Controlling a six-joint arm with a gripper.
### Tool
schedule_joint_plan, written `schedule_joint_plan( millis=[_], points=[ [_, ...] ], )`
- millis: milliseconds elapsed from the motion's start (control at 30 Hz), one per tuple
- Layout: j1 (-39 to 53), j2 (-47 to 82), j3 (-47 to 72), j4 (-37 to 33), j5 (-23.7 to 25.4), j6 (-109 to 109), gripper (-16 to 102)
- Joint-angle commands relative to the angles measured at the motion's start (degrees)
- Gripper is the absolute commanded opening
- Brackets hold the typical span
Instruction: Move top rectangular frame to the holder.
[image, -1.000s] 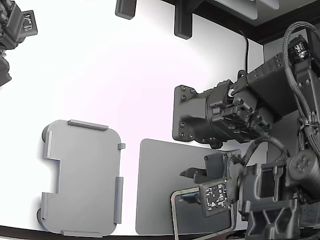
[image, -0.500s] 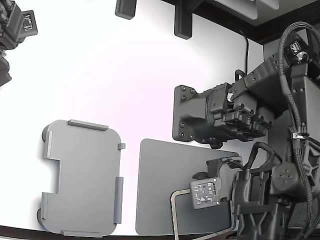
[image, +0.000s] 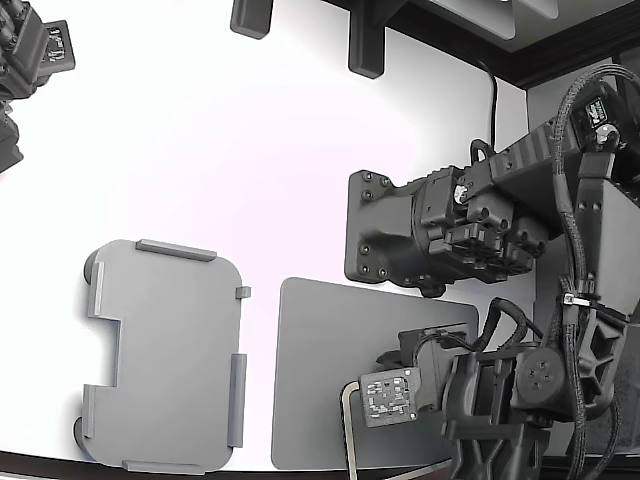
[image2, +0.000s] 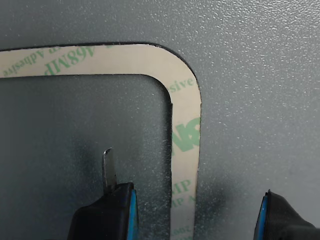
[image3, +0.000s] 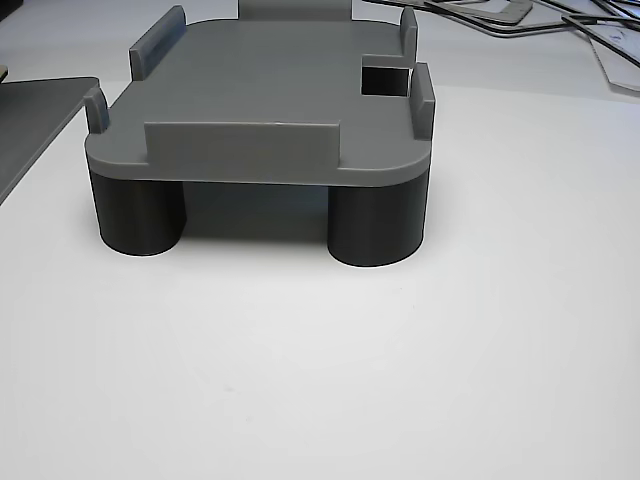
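Note:
The top rectangular frame (image2: 186, 100) is a thin pale beige strip with green print. It lies flat on the dark grey mat (image2: 250, 75), and one rounded corner fills the wrist view. My gripper (image2: 195, 215) is open and hangs just above it, with one finger (image2: 107, 212) inside the outline and the other finger (image2: 282, 220) outside it. In the exterior view only one corner of the frame (image: 347, 420) shows beside my wrist block (image: 392, 397). The holder (image: 165, 355) is a light grey plate with edge tabs and nothing on it, at the exterior view's left; it also shows in the other view (image3: 270, 90).
The mat (image: 320, 350) lies right of the holder in the exterior view. A second dark arm (image: 430, 235) hangs over the mat's far side. Another dark unit (image: 30, 60) sits at the top left. In the other view the holder stands on dark round legs (image3: 375, 225).
My wrist block has moved toward the exterior view's left and lower edge, covering more of the frame's corner. The frame and the holder have not moved.

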Motion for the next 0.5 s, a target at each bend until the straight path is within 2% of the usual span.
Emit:
schedule_joint_plan(
  millis=[0, 167, 467],
  points=[
    [-0.09, 0.26, -1.05, -0.35, 0.09, 0.53, 98],
    [0.53, -0.53, -0.79, -0.79, 0.62, 1.14, 96],
    [0.62, -1.32, 0.35, -1.93, 0.35, 1.23, 80]
  ],
)
